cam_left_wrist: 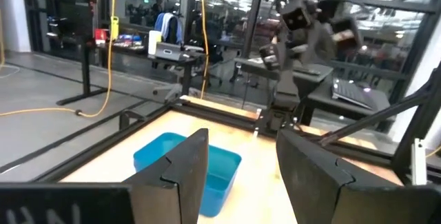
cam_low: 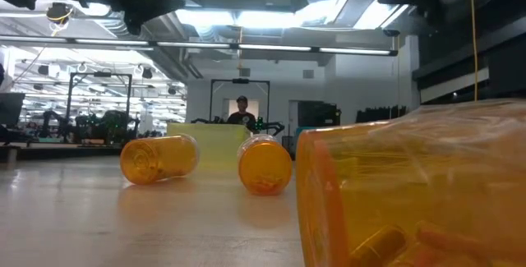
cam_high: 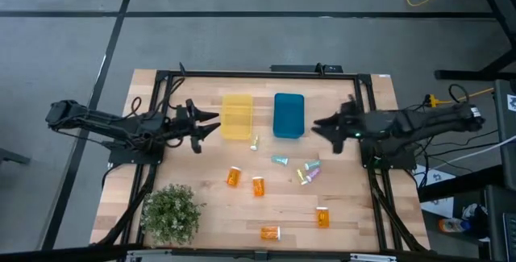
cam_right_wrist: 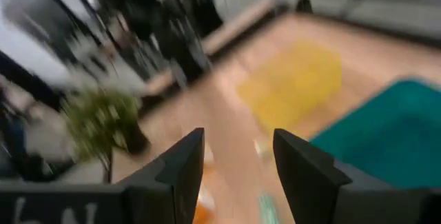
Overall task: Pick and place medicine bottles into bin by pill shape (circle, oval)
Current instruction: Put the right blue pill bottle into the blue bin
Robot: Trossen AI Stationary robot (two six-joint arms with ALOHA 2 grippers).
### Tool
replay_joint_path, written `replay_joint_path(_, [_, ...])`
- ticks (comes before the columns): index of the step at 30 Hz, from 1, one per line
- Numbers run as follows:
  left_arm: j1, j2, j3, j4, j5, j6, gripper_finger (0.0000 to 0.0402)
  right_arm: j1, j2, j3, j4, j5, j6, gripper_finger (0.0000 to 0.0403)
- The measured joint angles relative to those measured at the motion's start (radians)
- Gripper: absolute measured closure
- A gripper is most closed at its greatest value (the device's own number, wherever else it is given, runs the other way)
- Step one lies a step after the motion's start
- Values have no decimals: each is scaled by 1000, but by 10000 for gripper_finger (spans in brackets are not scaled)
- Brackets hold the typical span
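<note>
Several tiny bottles lie on their sides on the table: orange ones [cam_high: 233, 176], [cam_high: 259, 185], [cam_high: 322, 217], [cam_high: 270, 233] and clear or teal ones [cam_high: 280, 160], [cam_high: 309, 171], [cam_high: 255, 142]. A yellow bin [cam_high: 237, 116] and a blue bin [cam_high: 289, 114] stand at the far middle. My left gripper [cam_high: 211, 122] is open, left of the yellow bin, above the table. My right gripper [cam_high: 317, 125] is open, right of the blue bin. Both are empty. In the low view orange bottles [cam_low: 159, 158], [cam_low: 265, 164], [cam_low: 411, 193] lie close.
A small potted plant [cam_high: 171, 212] stands at the near left. A black frame [cam_high: 266, 74] runs along the table's far edge and sides. In the low view a person [cam_low: 241, 112] shows far behind the table.
</note>
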Motion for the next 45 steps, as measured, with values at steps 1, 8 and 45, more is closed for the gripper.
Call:
replay_joint_path(1, [3, 3, 0, 0, 0, 0, 237, 0, 41, 26, -47, -22, 12, 227])
replay_joint_path(8, [10, 6, 0, 0, 0, 0, 237, 0, 284, 151, -350, -237, 37, 227])
replay_joint_path(45, [10, 5, 1, -53, -1, 3, 237, 0, 813, 152, -454, -338, -379, 227])
